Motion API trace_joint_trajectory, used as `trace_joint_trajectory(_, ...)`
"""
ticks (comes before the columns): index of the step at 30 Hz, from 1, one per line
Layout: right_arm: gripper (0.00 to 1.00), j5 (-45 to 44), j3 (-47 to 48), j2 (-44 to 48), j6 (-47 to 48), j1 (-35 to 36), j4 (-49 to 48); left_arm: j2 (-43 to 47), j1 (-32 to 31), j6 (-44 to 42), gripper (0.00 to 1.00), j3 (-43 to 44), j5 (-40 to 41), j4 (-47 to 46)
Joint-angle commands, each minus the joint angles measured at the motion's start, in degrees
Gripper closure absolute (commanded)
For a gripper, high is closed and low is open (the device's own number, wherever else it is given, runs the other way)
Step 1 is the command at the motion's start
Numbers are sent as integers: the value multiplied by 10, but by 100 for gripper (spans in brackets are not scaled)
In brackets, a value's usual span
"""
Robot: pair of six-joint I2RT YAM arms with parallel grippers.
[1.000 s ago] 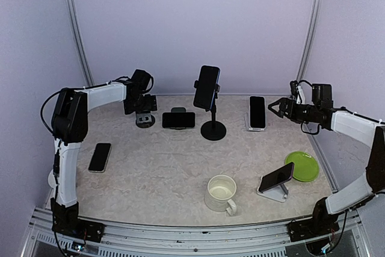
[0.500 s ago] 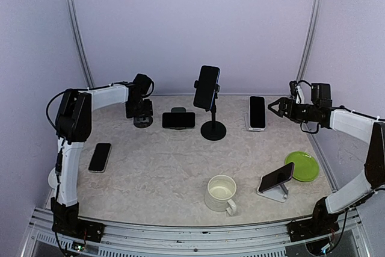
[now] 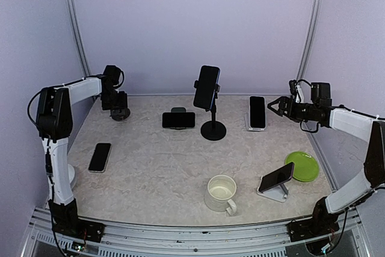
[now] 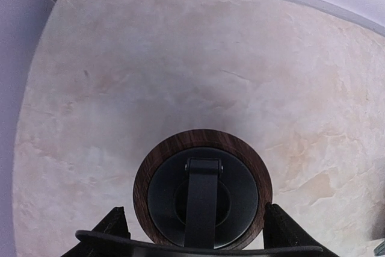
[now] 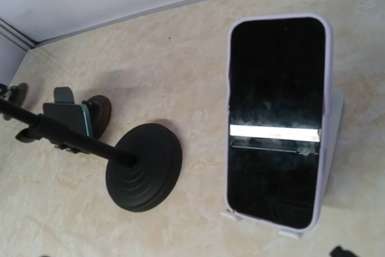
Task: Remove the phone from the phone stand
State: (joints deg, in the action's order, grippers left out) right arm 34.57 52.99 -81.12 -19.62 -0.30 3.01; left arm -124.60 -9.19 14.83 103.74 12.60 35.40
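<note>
wood-grain rim, matt dark centre on the round stand; glossy black phone screen; marbled stone-look tabletop.

phone stand dark, wood rim | plate green | mug cream | table marbled beige

Your overhead camera sits high behind the left arm and right arm, facing the far wall, and from well back it takes in the whole table.

Your left wrist camera is in close at the far left corner. It looks almost straight down on the round stand, which fills the lower half of that view. Overhead, you'll find that same round stand at far left.

Your right wrist camera is over at the far right, tilted down and facing left. It is close on the upright phone, with the black base beyond it. Overhead shares both: the upright phone far right, the black base far centre.
</note>
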Motion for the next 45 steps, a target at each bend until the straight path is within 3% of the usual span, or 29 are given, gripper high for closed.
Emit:
trace_joint_trajectory(1,0,9,3,0,-8,-8,-23,62,49,-75,48,-40,-54,-10)
trace_joint_trajectory(7,0,15,-13,8,-17,-8,-34,92,89,-109,53,-99,-110,-9)
trace_joint_trajectory(17,0,26,-28,14,-38,-8,-53,120,89,-142,56,-178,-111,-30)
trace_joint_trajectory(20,0,27,-30,17,-41,-8,-54,125,89,-149,49,-188,-103,-35)
trace_joint_trajectory(26,0,27,-30,22,-46,-8,-54,140,89,-152,18,-201,-111,-35)
trace_joint_trajectory(33,0,33,-27,24,-49,-8,-49,182,89,-156,1,-218,-126,-37)
trace_joint_trajectory(40,0,45,-11,30,-61,-5,-39,259,76,-153,1,-216,-142,-59)
trace_joint_trajectory(45,0,46,8,40,-61,-1,-14,282,26,-130,1,-175,-149,-60)
